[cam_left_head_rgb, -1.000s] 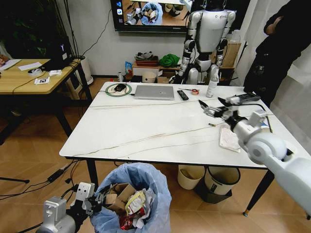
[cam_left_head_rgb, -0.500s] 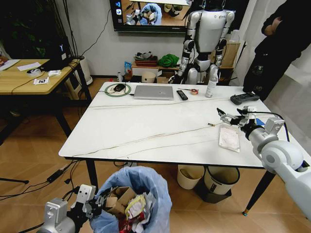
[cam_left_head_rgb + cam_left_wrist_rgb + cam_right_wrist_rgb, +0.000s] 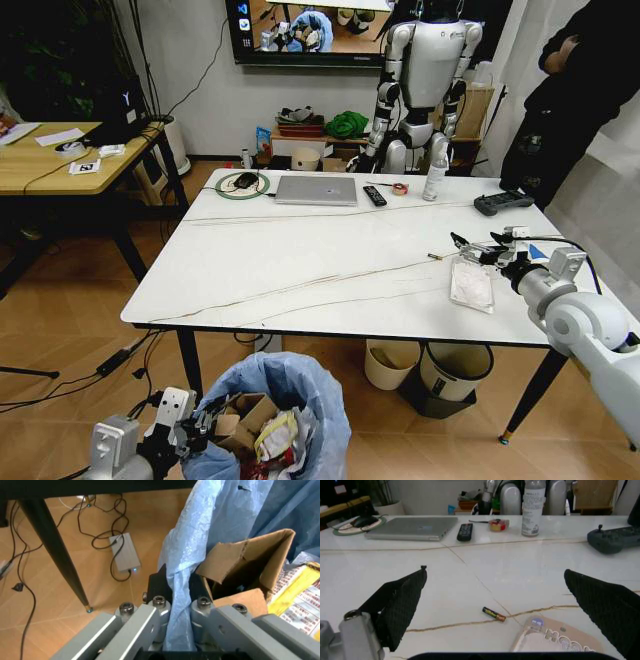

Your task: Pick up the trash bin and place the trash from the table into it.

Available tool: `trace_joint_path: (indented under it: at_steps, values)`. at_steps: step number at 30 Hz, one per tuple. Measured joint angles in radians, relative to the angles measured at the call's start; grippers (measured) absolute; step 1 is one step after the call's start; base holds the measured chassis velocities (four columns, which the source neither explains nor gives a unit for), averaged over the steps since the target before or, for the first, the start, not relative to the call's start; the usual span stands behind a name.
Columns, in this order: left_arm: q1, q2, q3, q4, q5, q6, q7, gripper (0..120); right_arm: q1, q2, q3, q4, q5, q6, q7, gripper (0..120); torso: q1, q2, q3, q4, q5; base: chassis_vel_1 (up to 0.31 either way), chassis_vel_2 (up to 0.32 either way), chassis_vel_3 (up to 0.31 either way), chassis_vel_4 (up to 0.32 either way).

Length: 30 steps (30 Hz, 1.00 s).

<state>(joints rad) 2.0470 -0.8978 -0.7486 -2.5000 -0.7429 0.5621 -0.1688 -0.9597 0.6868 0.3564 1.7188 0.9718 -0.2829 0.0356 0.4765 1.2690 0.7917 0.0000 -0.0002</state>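
Head view shows the trash bin (image 3: 285, 415) low in front of the table (image 3: 300, 265), below its near edge, with the blue bag spilling over the rim. The left claw (image 3: 195, 425) is at the bin's left side; in the left wrist view its two fingers (image 3: 157, 609) are closed on a fold of the blue bag and the rim, so the bin is held by this arm. Inside the bin lie already torn brown cardboard (image 3: 245, 562), a yellow wrapper (image 3: 280, 435) and something red below it.

The right claw (image 3: 478, 250) is over the right part of the table with its black fingers (image 3: 400, 603) spread wide and nothing between them. Just under it, in the right wrist view, lie a small battery (image 3: 493, 614) and a clear packet (image 3: 471, 284) flat on the white top, near each other.

I judge the task is almost finished: most of the litter seems to be in the bin. What is left looks like the packet and maybe the battery. The laptop (image 3: 317, 189), remote (image 3: 376, 195), bottle (image 3: 435, 176) and black controller (image 3: 503, 203) at the far side are not trash.
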Motion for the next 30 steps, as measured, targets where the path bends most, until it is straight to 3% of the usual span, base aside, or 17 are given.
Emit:
trace_joint_path:
  at_steps: [10, 23, 30]
  values:
    - [-0.012, -0.021, 0.008, 0.0, 0.007, 0.0, 0.001, 0, 0.113, 0.001, -0.128, -0.111, -0.029, 0.002, -0.024, 100, 0.0, 0.0, 0.0, -0.0001, 0.0, 0.0, 0.0, 0.0, 0.0]
    - [-0.03, -0.022, 0.003, 0.0, 0.001, 0.001, -0.001, 0, 0.156, 0.049, -0.182, -0.163, -0.065, -0.005, -0.021, 100, 0.0, 0.0, 0.0, 0.0001, 0.0002, 0.0, 0.0, 0.0, 0.0]
    - [-0.062, 0.015, 0.006, 0.0, -0.03, 0.007, -0.007, 0, 0.193, 0.046, -0.207, -0.259, -0.108, 0.015, -0.08, 100, 0.0, 0.0, 0.0, -0.0001, 0.0003, 0.0, 0.0, 0.0, 0.0]
